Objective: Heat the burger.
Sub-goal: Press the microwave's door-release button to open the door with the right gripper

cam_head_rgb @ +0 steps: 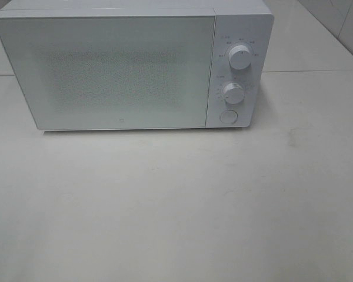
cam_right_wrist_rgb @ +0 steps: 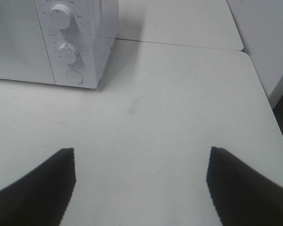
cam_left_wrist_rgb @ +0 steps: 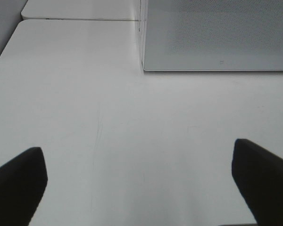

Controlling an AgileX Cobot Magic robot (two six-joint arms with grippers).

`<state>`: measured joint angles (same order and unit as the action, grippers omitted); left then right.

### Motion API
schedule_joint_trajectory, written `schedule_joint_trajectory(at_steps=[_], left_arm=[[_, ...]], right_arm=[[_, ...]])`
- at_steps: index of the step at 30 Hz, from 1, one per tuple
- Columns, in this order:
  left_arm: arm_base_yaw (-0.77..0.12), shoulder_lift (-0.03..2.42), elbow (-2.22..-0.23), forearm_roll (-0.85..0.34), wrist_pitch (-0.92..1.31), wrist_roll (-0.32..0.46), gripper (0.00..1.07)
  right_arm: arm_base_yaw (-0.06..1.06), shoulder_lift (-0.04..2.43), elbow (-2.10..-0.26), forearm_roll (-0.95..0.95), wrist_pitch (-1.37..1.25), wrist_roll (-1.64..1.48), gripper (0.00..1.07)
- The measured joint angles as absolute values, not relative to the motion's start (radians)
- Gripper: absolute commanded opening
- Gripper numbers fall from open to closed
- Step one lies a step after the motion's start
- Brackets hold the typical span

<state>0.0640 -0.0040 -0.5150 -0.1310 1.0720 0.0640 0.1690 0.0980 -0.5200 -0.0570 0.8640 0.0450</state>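
Resting on table [cam_head_rgb: 176, 205], closed microwave [cam_head_rgb: 106, 70], left fingers [cam_left_wrist_rgb: 19, 181] spread, right fingers [cam_right_wrist_rgb: 37, 188] spread

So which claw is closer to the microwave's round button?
Right. The right claw sits in front of the microwave's end with the round button; the left claw sits in front of the door's opposite end.

Left gripper [cam_left_wrist_rgb: 137, 157]: dark, jaws stood wide apart.
Microwave [cam_left_wrist_rgb: 217, 35]: white, door shut, at one o'clock from the gripper.
Table [cam_left_wrist_rgb: 75, 94]: white, faintly scratched, lay beneath both.
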Motion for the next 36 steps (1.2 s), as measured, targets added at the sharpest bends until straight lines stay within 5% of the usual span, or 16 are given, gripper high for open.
schedule_joint_trajectory(at_steps=[36], left_arm=[[0.064, -0.004, -0.515, -0.131, 1.072, 0.064, 1.0]], right_arm=[[0.169, 0.816, -0.485, -0.054, 0.102, 0.123, 0.75]])
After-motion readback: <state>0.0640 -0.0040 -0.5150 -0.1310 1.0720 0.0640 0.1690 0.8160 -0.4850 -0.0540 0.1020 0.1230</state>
